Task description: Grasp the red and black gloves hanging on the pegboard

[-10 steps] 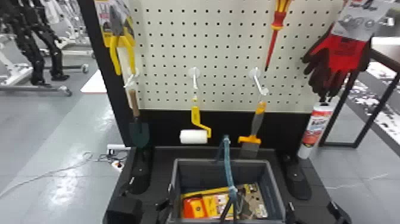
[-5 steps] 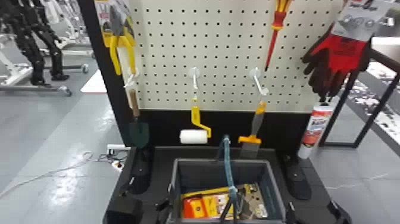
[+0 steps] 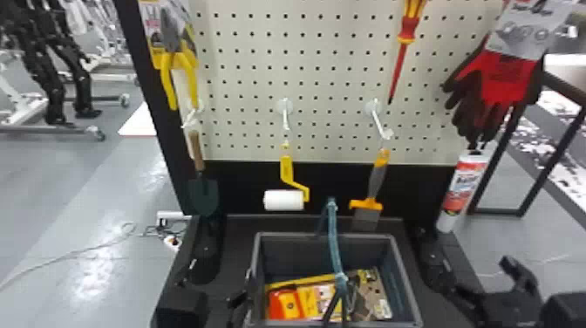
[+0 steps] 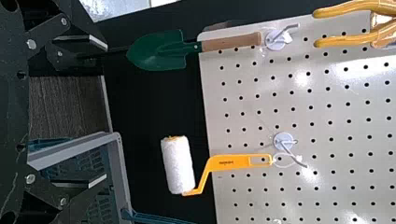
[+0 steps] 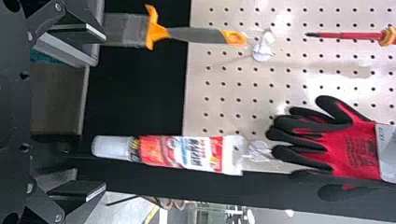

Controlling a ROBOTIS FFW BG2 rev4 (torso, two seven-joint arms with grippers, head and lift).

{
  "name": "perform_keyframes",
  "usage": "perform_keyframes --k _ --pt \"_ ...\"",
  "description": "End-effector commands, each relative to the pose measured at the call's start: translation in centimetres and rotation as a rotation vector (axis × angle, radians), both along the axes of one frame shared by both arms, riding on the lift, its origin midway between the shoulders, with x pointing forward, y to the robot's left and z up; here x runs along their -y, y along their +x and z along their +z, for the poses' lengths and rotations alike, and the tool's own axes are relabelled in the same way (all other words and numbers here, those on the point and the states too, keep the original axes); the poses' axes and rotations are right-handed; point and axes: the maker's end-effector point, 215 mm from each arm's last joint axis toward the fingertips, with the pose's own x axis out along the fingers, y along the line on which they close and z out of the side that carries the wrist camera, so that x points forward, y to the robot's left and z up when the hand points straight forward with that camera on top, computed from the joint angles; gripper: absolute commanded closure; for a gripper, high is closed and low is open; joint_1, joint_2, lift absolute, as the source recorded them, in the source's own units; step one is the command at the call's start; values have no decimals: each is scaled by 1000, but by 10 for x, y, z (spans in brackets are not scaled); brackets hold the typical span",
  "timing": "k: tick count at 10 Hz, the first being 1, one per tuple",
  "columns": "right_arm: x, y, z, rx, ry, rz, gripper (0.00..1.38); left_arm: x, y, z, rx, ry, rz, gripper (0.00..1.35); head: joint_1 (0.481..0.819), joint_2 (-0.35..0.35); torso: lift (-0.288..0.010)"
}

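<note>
The red and black gloves (image 3: 492, 89) hang at the upper right edge of the pegboard (image 3: 331, 65), fingers pointing down, with a grey card at the cuff. In the right wrist view the gloves (image 5: 343, 142) lie far ahead of my right gripper (image 5: 70, 112), which is open with nothing between its fingers. That gripper (image 3: 516, 272) sits low at the right in the head view, well below the gloves. My left gripper (image 4: 70, 114) is open and empty, facing the paint roller (image 4: 177, 163) and the green trowel (image 4: 159, 50).
A sealant tube (image 3: 460, 192) hangs just under the gloves. A red screwdriver (image 3: 403, 39), a scraper (image 3: 370, 196), a roller (image 3: 285, 198) and yellow pliers (image 3: 176, 61) also hang on the board. A grey bin (image 3: 261, 257) holding packets stands in front. A black frame (image 3: 553, 161) stands at the right.
My right gripper has risen a little at the head view's lower right corner. The gloves and the other tools have not moved.
</note>
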Motion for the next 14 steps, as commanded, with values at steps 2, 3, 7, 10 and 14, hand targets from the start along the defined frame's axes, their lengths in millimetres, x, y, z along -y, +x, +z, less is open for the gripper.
perform_keyframes --k 2,3,7,10,14 --pt "51 26 41 -5 -34 -12 188 1 1 0 0 0 -1 317 549 0 -100" --pt "67 35 58 2 -50 -4 188 2 1 1 0 -1 -4 317 549 0 -100" --pt "125 72 152 28 -122 15 182 6 3 2 -1 3 -13 317 549 0 -100" --pt "125 99 211 52 -102 116 182 9 5 2 -2 5 -24 317 549 0 -100" --pt "113 114 289 56 -132 222 188 10 6 2 -5 6 -30 317 549 0 -100"
